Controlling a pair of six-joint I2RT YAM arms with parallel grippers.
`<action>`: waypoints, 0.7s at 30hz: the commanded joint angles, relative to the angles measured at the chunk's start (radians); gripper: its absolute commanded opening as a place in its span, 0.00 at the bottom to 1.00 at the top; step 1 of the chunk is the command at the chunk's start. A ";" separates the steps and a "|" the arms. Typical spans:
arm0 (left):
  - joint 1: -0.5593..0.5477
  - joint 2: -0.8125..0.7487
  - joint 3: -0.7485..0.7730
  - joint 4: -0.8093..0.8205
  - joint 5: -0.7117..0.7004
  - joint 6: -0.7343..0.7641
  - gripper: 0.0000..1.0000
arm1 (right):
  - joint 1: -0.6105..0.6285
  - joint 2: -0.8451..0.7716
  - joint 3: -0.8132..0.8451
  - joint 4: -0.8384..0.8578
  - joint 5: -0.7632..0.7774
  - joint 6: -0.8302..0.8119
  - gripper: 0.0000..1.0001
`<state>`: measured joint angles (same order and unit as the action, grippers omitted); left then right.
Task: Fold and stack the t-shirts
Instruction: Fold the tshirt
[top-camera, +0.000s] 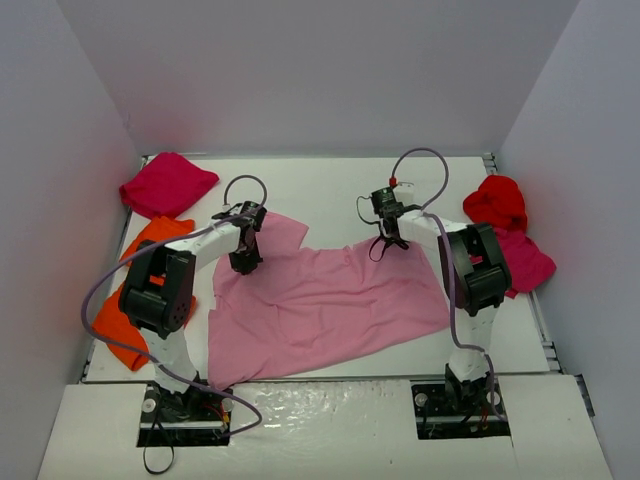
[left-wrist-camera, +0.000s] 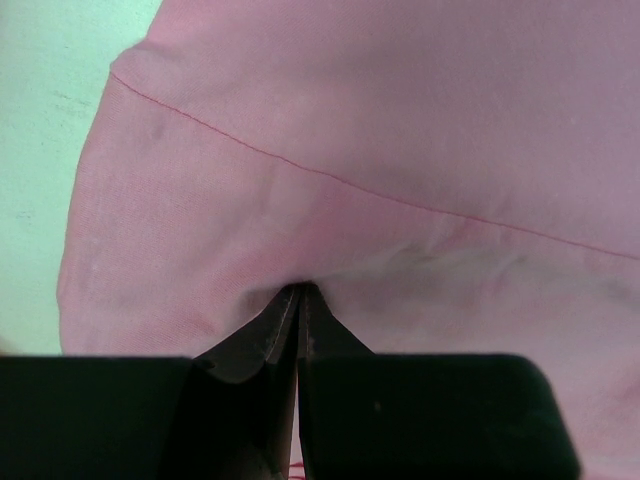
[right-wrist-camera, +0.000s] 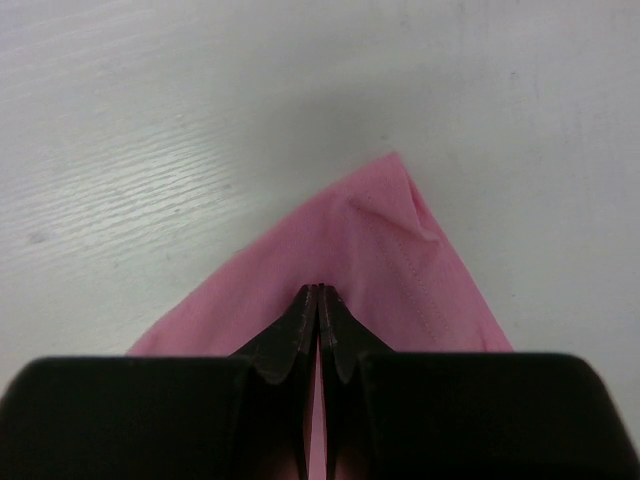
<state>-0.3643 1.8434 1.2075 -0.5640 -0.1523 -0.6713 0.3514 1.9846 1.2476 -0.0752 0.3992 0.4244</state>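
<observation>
A light pink t-shirt (top-camera: 320, 300) lies spread over the middle of the white table. My left gripper (top-camera: 245, 262) is shut on its cloth near the upper left sleeve; in the left wrist view the pink cloth (left-wrist-camera: 350, 150) puckers at the closed tips (left-wrist-camera: 301, 290). My right gripper (top-camera: 386, 243) is shut on the shirt's upper right corner; the right wrist view shows that pink corner (right-wrist-camera: 385, 240) pinched at the tips (right-wrist-camera: 318, 290). An orange t-shirt (top-camera: 125, 310) lies at the left edge. A magenta-crimson t-shirt (top-camera: 167, 184) sits at the back left.
A bright red t-shirt (top-camera: 497, 202) is bunched at the right edge on top of another magenta-crimson one (top-camera: 527, 262). White walls close in the table on the left, back and right. Bare table (top-camera: 330, 195) shows behind the pink shirt.
</observation>
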 joint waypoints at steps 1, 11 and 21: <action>0.044 0.025 -0.081 0.040 0.017 0.021 0.00 | -0.051 0.024 -0.011 -0.071 0.131 -0.028 0.00; 0.062 -0.003 -0.096 0.036 0.005 0.039 0.00 | -0.114 0.037 -0.001 -0.095 0.211 -0.026 0.00; 0.062 -0.008 -0.102 0.056 0.001 0.041 0.00 | -0.118 0.043 0.000 -0.095 0.189 -0.011 0.00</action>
<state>-0.3256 1.8060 1.1533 -0.4955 -0.1086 -0.6539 0.2420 2.0083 1.2476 -0.1093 0.5729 0.3978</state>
